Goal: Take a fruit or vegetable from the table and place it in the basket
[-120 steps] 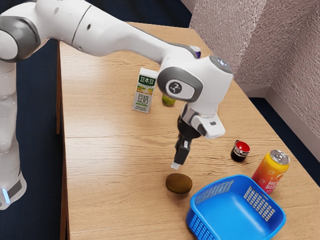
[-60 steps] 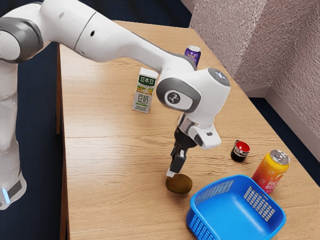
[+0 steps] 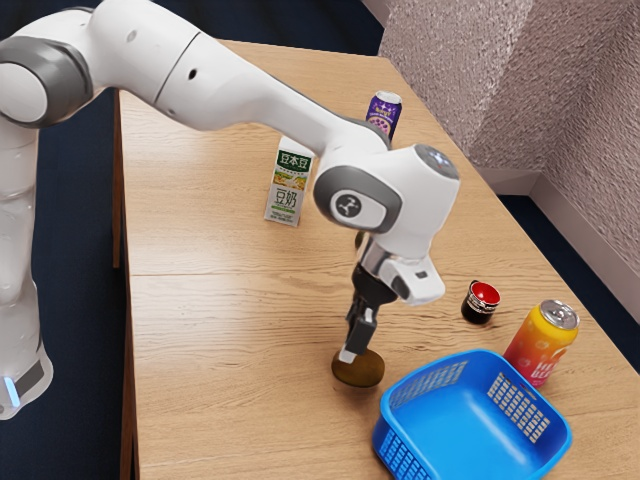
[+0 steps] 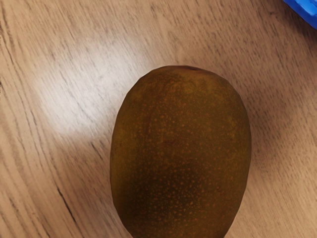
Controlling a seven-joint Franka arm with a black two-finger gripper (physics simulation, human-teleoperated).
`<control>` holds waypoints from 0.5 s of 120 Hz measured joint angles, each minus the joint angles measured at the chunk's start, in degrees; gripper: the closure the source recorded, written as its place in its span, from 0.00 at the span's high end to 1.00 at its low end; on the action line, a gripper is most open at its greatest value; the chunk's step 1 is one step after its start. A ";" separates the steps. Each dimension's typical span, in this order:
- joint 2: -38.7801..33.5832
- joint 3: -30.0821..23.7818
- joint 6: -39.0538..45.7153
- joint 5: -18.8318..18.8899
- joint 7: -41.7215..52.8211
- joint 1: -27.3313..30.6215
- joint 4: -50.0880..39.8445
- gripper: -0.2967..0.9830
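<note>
Kiwi, brown, oval, speckled skin [image 3: 362, 372]: one, on the pale wooden table [image 3: 220, 300], outside the basket. Clock positions are read from the kiwi in the exterior view, twelve at the top.

Gripper, black, two-fingered [image 3: 348, 353]: one, pointing down, its tip overlapping the kiwi's edge at eleven o'clock. How far open it stands, and whether it has hold of the kiwi, I cannot tell.

Basket, blue plastic, with latticed sides [image 3: 398, 445]: one, at four o'clock, near the kiwi; part of its blue rim also appears in the wrist view.

Drink can, yellow and pink [image 3: 540, 345]: one, upright, toward three o'clock, just beside the basket.

Small round container, black with red top [image 3: 481, 302]: one, at two o'clock.

Carton, white and green [image 3: 286, 192]: one, upright, at eleven o'clock.

Purple can [image 3: 383, 112]: one, at twelve, well apart, partly behind the white arm [image 3: 240, 85].
</note>
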 joint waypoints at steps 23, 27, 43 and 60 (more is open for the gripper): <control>1.85 0.00 1.41 -0.95 0.59 -0.08 0.23 0.77; 2.35 0.00 1.65 -0.99 0.68 -0.07 0.21 0.77; 3.92 0.00 2.45 -1.08 1.01 -0.05 0.24 0.77; 4.68 -0.06 3.16 -1.14 1.30 -0.10 0.65 0.77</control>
